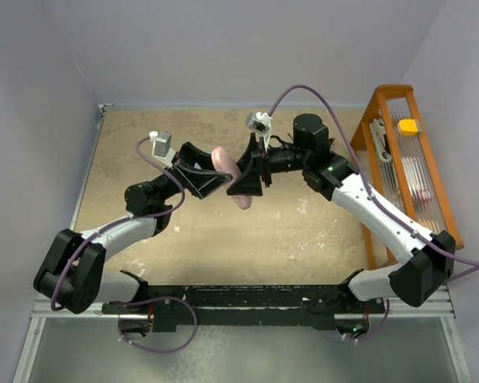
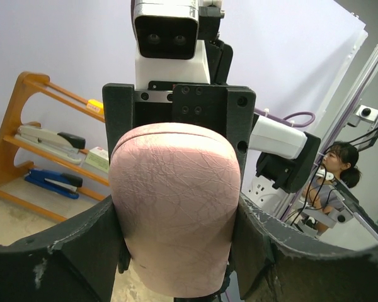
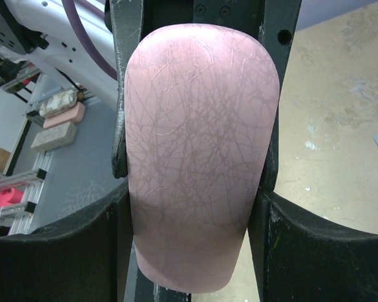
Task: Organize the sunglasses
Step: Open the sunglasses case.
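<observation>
Pink case (image 1: pixel 223 159) shut, contents hidden; held above table (image 1: pixel 287 239) at upper centre of top view; long axis runs top to bottom, leaning lower right; left jaws part open, clamped on case sides; right jaws wider, gripping same case from opposite side; sunglasses not visible to me, cannot tell where.

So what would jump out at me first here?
A pink case is held up over the middle of the table, gripped from opposite sides by the left claw and the right claw. Off at the table's right edge stands an orange wooden rack.
</observation>
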